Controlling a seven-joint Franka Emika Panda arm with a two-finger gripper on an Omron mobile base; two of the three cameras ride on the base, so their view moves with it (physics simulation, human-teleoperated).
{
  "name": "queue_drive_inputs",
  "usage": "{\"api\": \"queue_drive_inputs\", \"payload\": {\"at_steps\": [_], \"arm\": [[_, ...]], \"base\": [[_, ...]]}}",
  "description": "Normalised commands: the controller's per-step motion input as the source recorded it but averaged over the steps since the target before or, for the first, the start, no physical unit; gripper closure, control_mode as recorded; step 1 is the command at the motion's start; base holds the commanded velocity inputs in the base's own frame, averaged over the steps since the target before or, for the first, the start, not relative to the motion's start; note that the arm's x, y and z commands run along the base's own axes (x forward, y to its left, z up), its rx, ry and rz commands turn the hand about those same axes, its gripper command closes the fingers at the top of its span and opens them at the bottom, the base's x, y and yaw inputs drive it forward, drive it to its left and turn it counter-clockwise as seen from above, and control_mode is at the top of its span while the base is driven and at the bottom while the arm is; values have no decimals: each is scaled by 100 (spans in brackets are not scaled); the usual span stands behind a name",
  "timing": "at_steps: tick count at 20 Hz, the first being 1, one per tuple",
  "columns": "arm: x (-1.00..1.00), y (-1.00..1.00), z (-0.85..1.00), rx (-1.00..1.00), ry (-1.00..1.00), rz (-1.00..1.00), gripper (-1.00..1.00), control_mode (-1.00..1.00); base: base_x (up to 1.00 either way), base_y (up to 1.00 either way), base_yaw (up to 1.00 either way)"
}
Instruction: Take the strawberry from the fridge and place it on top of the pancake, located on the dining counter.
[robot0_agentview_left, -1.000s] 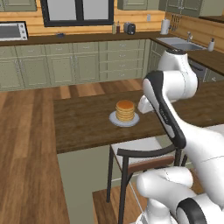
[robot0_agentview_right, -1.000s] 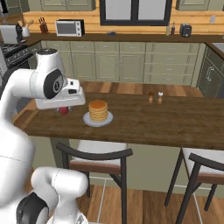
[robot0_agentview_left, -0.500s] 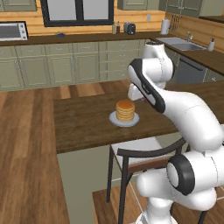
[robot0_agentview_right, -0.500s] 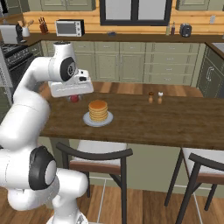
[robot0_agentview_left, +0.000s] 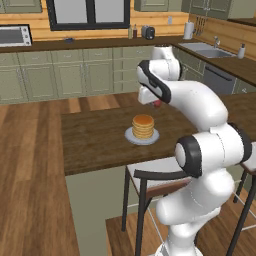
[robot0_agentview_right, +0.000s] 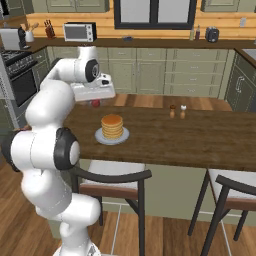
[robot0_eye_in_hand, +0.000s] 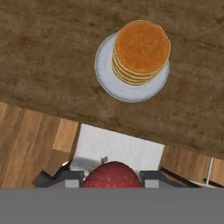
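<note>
Gripper (robot0_agentview_right: 95, 103) closed on strawberry (robot0_eye_in_hand: 112, 175), above dark wood dining counter (robot0_agentview_right: 200, 140) beside plated pancake (robot0_agentview_right: 112, 126); green cabinets (robot0_agentview_left: 75, 77) behind.

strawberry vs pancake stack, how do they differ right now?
The strawberry is red and small; the pancake stack is golden-brown and much wider. The strawberry sits between the fingers of the gripper in the air; the pancakes rest on a white plate on the dining counter. Both look round from above.
</note>
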Motion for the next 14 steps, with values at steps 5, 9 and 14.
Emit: {"api": "queue_drive_inputs", "payload": {"at_steps": [5, 9, 14], "arm": [[100, 0, -47, 0, 1, -1, 100, -100], [100, 0, -59, 0, 3, 0, 100, -100], [99, 0, -65, 0, 4, -1, 100, -100]], "base": [[0, 0, 0], [0, 0, 0], [0, 0, 0]]}}
